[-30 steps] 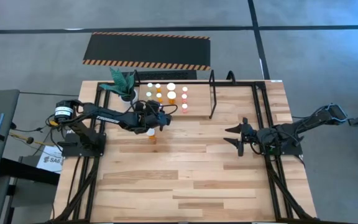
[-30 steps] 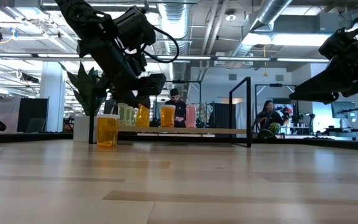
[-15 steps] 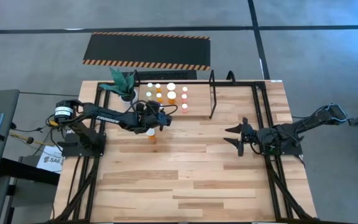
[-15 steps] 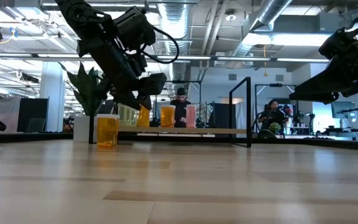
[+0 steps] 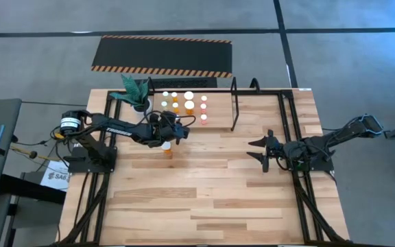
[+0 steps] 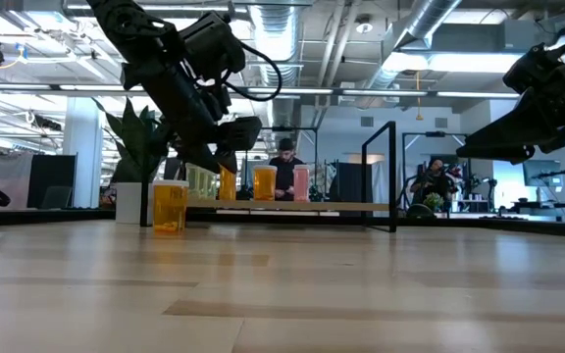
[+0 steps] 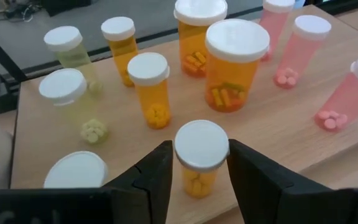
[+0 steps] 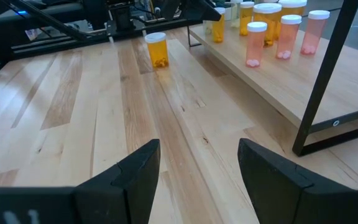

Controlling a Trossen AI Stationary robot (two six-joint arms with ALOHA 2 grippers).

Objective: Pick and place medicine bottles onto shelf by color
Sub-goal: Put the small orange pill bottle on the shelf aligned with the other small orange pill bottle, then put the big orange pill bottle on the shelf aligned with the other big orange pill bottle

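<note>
The shelf (image 5: 218, 110) stands at the table's far side and carries yellow, orange and pink medicine bottles with white caps (image 7: 235, 68). My left gripper (image 5: 177, 130) hovers over the shelf's near edge, shut on a small orange bottle (image 7: 201, 155). Another orange bottle (image 5: 166, 147) stands upright on its base on the table, just in front of the shelf. My right gripper (image 5: 265, 152) waits open at the table's right side, with nothing between its fingers. My left gripper pinches the small orange bottle by its white cap (image 7: 201, 146), one finger (image 7: 157, 174) on each side. The fingers slant down from the table's left. The bottle (image 6: 227, 182) hangs nearly upright at the shelf's near edge; whether its base touches the board I cannot tell.
A green plant in a white pot (image 5: 136, 92) stands at the shelf's left end. Black hoop uprights (image 5: 235, 103) close its right end. A black hazard-striped mat (image 5: 163, 55) lies on the floor beyond the table. People (image 6: 282, 167) sit in the room behind.
</note>
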